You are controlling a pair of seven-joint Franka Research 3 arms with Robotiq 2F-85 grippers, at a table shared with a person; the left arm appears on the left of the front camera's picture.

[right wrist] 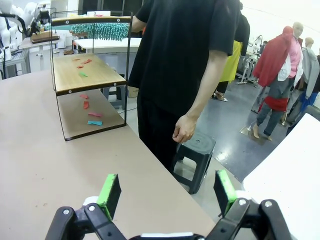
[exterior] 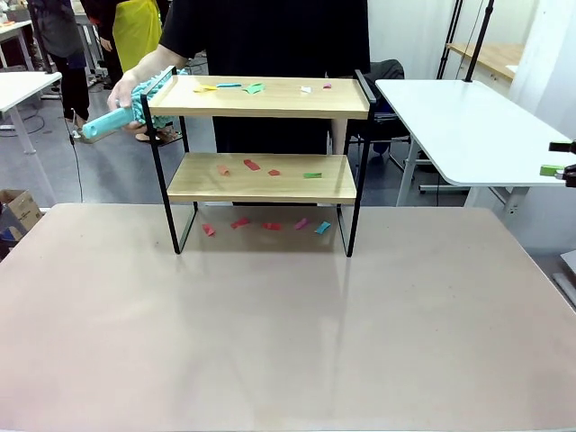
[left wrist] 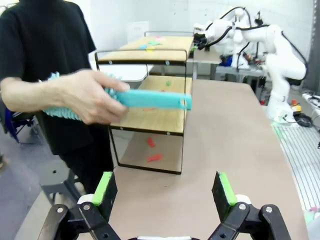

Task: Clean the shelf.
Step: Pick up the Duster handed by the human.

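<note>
My left end effector (left wrist: 164, 186) stands wide open with nothing between its green pads, hanging well above the near part of the desk (left wrist: 235, 150). The shelf (left wrist: 159, 119) is ahead of it and slightly to the left in the left wrist view, well apart from the fingers. I see it end-on, with both wooden boards running away from me. Between me and the shelf's near end rail, a person's hand (left wrist: 86, 97) grips a teal duster (left wrist: 152, 98). Its smooth handle points across the lower board's end, and its fluffy head trails back past the wrist.

My right end effector (right wrist: 167, 192) is just as wide open and also empty, hovering by the desk's edge. From there the shelf sits far off at the upper left of the right wrist view, at the person's side of the desk. The duster's head shows up by the top board. The person stands just beside the desk, the other hand hanging loose above a dark stool (right wrist: 194, 156).

In the front view the shelf stands upright at the far middle of the desk. Coloured paper scraps (exterior: 251, 165) lie on both boards and on the desk beneath. One green pad (exterior: 550, 170) of my right end effector shows at the right edge, well apart from the shelf.
</note>
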